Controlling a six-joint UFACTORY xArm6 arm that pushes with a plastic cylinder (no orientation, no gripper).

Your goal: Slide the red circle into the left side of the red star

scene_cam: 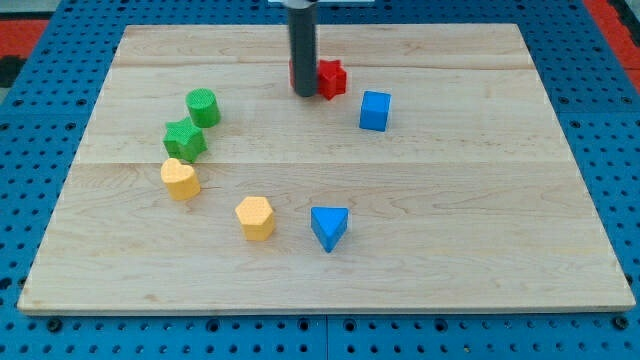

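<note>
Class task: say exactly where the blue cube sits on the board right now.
The blue cube sits toward the view's top, right of centre, just right of the red star.

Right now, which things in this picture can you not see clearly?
- Camera view: my tip and its rod cover most of a red block; its shape cannot be told.
- Whether it touches the red star is hidden by the rod.
- The rod's upper part is cut off by the view's top edge.

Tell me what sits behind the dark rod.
Behind my tip a sliver of red block shows at the rod's left edge; its shape is covered. The red star touches the rod's right side.
</note>
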